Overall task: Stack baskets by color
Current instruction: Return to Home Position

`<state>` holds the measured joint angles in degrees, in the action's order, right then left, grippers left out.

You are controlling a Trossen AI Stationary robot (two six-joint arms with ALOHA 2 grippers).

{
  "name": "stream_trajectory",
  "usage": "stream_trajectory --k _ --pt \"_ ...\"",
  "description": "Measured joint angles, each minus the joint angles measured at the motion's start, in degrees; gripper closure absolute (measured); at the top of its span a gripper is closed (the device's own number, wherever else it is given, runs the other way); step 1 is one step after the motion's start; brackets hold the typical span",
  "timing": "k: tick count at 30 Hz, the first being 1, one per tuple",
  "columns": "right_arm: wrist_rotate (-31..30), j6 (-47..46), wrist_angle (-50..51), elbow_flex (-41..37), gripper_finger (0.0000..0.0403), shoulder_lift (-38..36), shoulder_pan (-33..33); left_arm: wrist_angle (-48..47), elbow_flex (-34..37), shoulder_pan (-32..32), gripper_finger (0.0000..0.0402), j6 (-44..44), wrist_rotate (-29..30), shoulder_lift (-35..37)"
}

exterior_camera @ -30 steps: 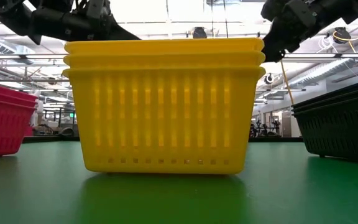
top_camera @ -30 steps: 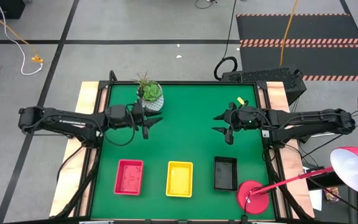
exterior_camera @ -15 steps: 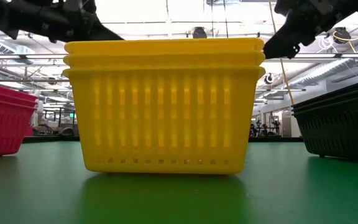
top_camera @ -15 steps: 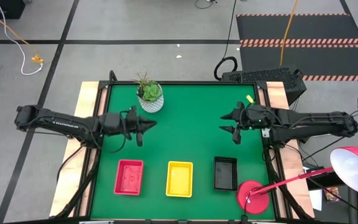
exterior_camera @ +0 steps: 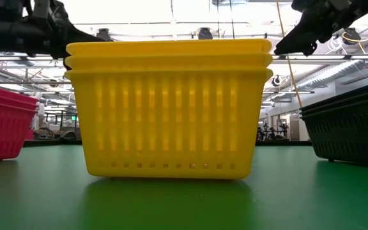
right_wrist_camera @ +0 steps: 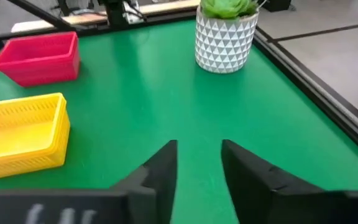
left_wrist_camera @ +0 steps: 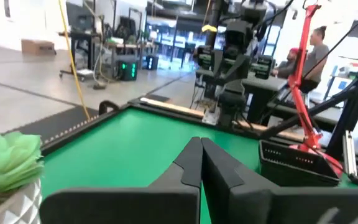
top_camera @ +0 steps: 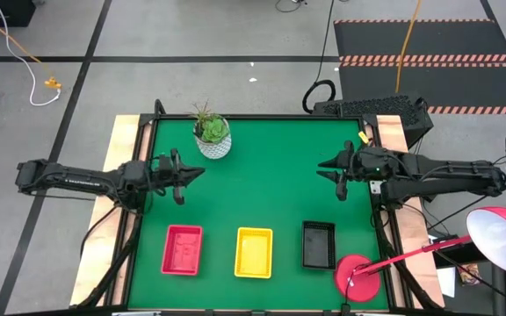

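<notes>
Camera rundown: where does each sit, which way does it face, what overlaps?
High: overhead, straight down: green table, both arms.
Low: table height, level across; yellow perforated plastic basket stack fills it, arms above.
Left wrist: past shut left pincer toward right arm, black plastic basket stack.
Right wrist: past open right pincer toward white patterned plant pot, red plastic basket stack.
Shared: yellow stack in high, low, right wrist.

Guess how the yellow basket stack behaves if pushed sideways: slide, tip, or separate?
Probably slides rather than tips: the yellow basket stack sits wider than tall on the flat green table. Likely light, since its walls are thin slotted plastic. The three nested rims look snug, so it should move as one.
</notes>
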<state>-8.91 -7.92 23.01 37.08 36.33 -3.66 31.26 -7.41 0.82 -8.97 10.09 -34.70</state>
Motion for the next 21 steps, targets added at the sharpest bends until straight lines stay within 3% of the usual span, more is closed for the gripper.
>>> stream_trajectory --k 7,14,21 --pt "4.1 -1.3 -0.1 -0.1 0.0395 -2.6 0.0 -3.3 1.3 -0.4 0.04 -0.2 0.0 4.5" --pt "9.3 -4.7 -8.1 -8.9 0.0401 -7.9 0.0 -4.4 1.3 -1.7 0.0401 0.4 -0.5 4.9" --pt "12.2 -2.1 -9.6 -14.4 0.0402 -14.9 0.0 -7.5 1.3 -1.6 0.0401 1.7 -2.3 7.1"
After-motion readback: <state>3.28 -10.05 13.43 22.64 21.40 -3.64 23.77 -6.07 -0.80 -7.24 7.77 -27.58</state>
